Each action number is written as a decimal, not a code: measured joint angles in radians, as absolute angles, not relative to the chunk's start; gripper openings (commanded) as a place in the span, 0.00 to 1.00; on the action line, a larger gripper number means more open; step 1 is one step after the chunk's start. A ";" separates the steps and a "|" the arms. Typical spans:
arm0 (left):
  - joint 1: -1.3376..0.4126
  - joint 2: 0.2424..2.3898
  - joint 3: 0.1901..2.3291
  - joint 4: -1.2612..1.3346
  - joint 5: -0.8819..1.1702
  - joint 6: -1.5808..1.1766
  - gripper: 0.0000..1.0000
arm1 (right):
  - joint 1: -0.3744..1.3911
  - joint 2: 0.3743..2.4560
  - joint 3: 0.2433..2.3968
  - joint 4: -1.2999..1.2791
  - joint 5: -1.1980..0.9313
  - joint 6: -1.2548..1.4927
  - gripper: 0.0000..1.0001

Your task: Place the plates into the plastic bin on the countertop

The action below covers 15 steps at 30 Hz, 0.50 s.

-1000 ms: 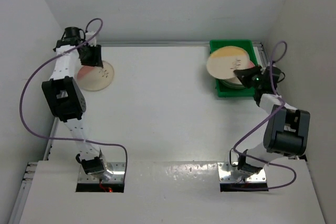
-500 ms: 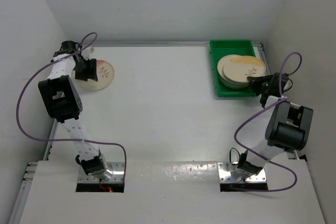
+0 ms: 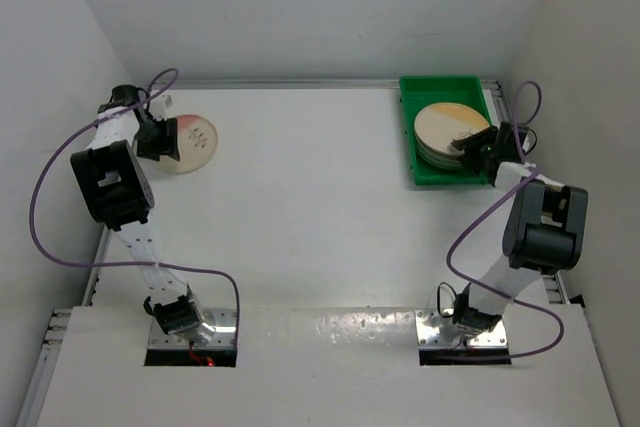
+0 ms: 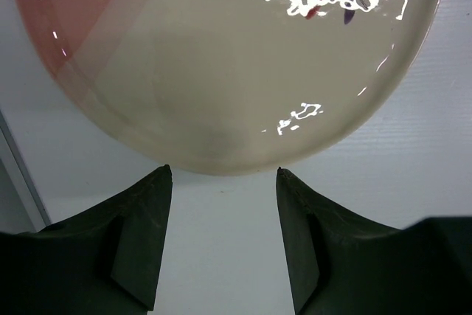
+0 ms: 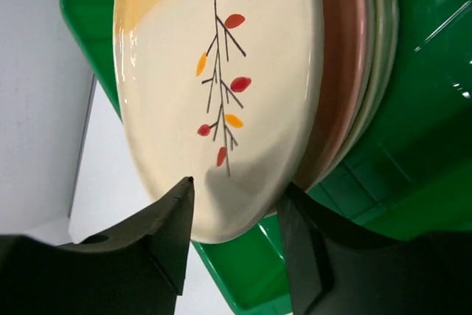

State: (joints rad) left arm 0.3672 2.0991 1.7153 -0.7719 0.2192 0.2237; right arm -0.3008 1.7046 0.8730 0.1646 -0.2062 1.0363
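A cream plate with a pink section [image 3: 192,140] lies on the white countertop [image 3: 320,217] at the far left. My left gripper [image 3: 159,140] is open at its left rim. In the left wrist view the plate [image 4: 221,57] fills the top and the gripper [image 4: 223,173] has its fingertips just short of the rim, touching nothing. The green plastic bin [image 3: 440,86] at the far right holds a stack of plates [image 3: 443,128]. My right gripper [image 3: 472,145] is open at the stack's right edge. In the right wrist view the gripper [image 5: 237,186] stands spread at the rim of the top yellow-section plate [image 5: 214,71].
White walls close in the countertop at the back, left and right. In the right wrist view a pink-rimmed plate [image 5: 341,71] and others lie under the top one inside the bin [image 5: 420,145]. A metal rail [image 3: 300,83] runs along the back edge.
My right gripper set the yellow-section plate on the stack in the bin, let go, drew back, then came in again; the stack now sits straighter. My left gripper lowered to the pink plate's rim.
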 measured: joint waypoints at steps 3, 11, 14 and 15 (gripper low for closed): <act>0.368 2.099 1.715 -0.769 0.213 0.224 0.61 | -0.300 1.680 0.878 0.133 -0.161 1.018 0.53; 0.373 2.112 1.719 -0.769 0.210 0.226 0.62 | -0.266 1.643 0.909 -0.067 -0.005 0.910 0.55; 0.376 2.119 1.729 -0.770 0.200 0.228 0.66 | -0.226 1.635 0.930 -0.112 0.035 0.861 0.55; 0.379 2.128 1.742 -0.772 0.194 0.227 0.68 | -0.210 1.625 0.931 -0.126 0.050 0.844 0.55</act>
